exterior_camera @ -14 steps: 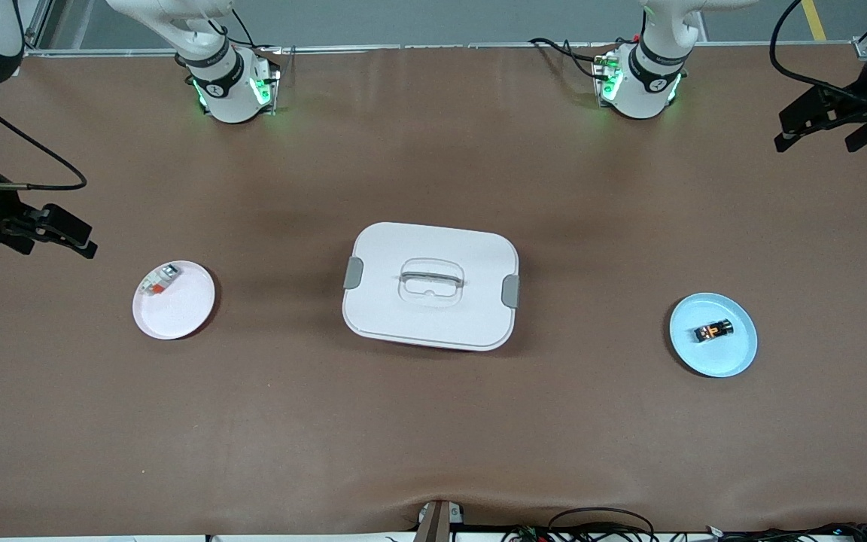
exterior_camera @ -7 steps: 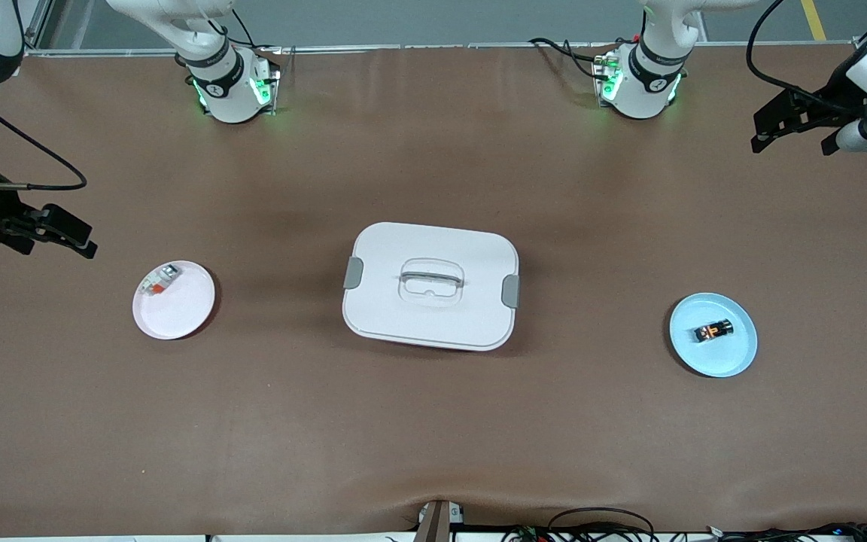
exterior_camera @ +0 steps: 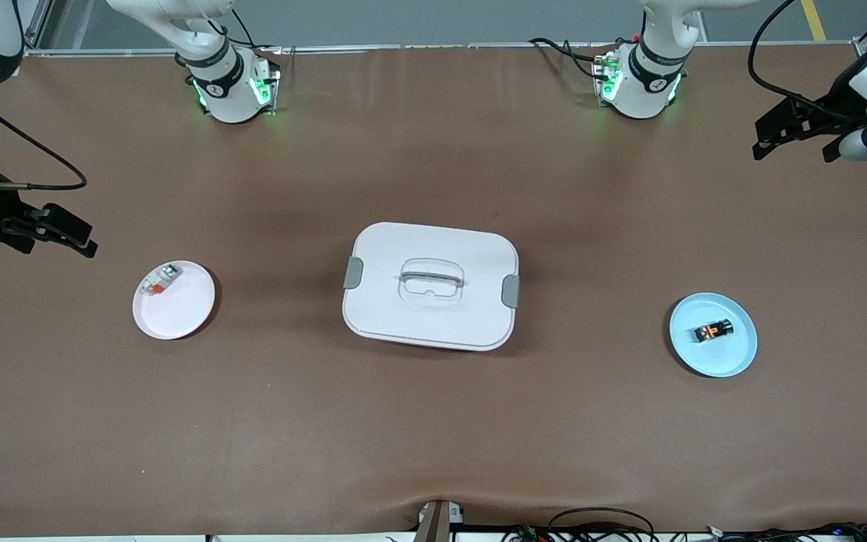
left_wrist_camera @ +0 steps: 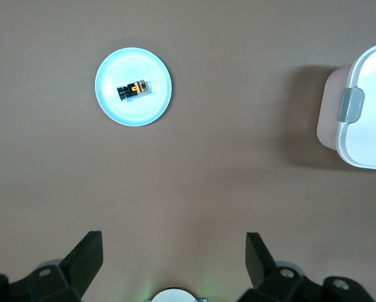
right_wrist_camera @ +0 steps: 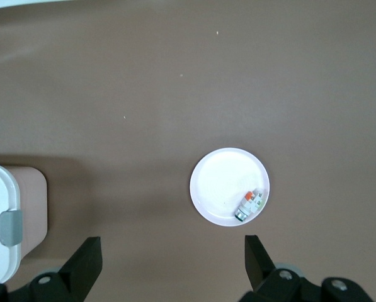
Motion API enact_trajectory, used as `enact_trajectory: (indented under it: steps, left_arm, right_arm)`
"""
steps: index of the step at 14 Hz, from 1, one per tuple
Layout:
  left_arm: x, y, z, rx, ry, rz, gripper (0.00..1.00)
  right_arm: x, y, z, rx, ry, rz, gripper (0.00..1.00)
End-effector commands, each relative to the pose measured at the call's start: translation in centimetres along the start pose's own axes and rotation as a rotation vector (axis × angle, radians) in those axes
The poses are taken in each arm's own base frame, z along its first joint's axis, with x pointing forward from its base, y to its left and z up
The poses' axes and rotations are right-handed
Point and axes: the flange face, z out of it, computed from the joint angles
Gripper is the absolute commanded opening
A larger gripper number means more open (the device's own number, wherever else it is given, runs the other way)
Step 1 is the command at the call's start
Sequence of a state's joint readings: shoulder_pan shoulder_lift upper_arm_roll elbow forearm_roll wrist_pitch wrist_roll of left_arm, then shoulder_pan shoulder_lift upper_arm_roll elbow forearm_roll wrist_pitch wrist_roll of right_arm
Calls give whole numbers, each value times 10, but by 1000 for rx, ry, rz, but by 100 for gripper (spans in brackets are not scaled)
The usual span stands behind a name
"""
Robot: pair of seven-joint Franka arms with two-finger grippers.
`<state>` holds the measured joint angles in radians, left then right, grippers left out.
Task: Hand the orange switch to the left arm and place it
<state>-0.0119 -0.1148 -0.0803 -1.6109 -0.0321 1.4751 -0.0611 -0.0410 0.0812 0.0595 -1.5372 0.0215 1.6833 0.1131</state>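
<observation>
Two grippers gape empty — left (exterior_camera: 795,135), right (exterior_camera: 65,233); switch (exterior_camera: 713,330), left side of the front view, looks light and rigid — best pinched across its flat sides.

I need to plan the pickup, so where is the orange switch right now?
In the front view the orange switch lies on the white plate toward the right arm's end of the table, apart from the box.

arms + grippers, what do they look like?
Two white jointed arms with black joint bands; bases glow green. Left gripper and right gripper are black, two-fingered, angular, with black cables looping to each wrist.
</observation>
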Motion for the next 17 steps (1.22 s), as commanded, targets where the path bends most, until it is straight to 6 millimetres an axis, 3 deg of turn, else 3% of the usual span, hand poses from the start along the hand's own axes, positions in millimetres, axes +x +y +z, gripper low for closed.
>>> enact_trajectory:
  steps: [1, 5, 17]
  left_arm:
    - [14, 2, 1, 2, -3, -23, 100]
    - [14, -1, -4, 0, 7, -35, 100]
    - [7, 3, -17, 55, 19, -23, 100]
  right_arm:
    - [-4, 5, -3, -22, -30, 8, 100]
    - [-9, 21, 0, -31, -89, 28, 100]
    - [-9, 21, 0, -42, -91, 28, 100]
